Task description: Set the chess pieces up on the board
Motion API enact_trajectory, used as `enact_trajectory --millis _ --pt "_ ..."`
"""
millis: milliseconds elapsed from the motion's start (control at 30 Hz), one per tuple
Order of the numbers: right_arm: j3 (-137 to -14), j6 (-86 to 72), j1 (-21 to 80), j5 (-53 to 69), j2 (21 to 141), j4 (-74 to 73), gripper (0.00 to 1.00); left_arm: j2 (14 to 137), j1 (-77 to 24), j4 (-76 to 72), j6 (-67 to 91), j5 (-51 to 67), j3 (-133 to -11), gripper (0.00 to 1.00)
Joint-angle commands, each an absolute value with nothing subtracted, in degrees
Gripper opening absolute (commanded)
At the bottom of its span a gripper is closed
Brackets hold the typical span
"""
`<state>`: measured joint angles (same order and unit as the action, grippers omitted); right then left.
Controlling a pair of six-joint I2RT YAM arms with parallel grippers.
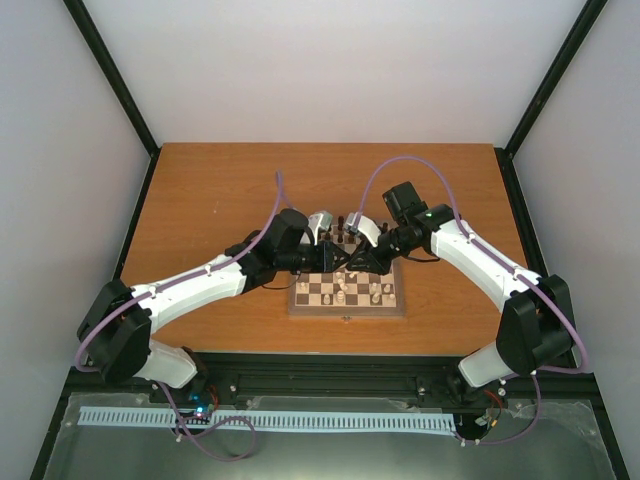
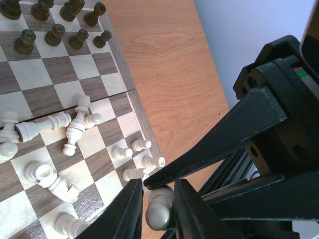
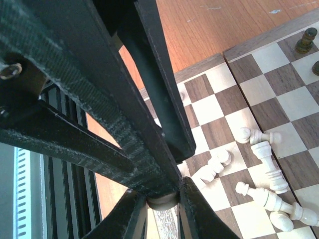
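Both grippers meet just above the board (image 1: 345, 311). A cream pawn (image 2: 160, 211) sits between the fingers of my left gripper (image 2: 159, 185), which is closing on its rounded head and body. My right gripper (image 3: 163, 196) is shut on the same cream pawn's base (image 3: 163, 200), and one of its fingers (image 2: 214, 144) crosses the left wrist view. Several cream pieces (image 2: 75, 124) lie toppled on the near squares; the same cream pieces (image 3: 266, 164) show in the right wrist view. Dark pieces (image 2: 55, 35) stand upright in two rows at the far side.
The board lies in the middle of a brown wooden table (image 1: 200, 200), with white walls around it. A black rail (image 1: 330, 372) runs along the near edge by the arm bases. The left arm's fingers (image 3: 164, 99) fill much of the right wrist view.
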<state>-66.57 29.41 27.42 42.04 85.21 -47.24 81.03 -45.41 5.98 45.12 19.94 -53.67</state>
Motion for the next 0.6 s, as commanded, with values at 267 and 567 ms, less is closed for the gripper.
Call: enact_trajectory --millis 267,567 --pt "-66.8 28.9 27.7 42.0 84.8 -45.9 0.08 79.9 -45.1 5.6 45.9 21.6 -53.7 0.12" --pt "-66.4 31.4 27.1 40.4 78.0 -46.3 0.50 76.5 -45.0 17.1 39.6 9.0 -54.1 0.13"
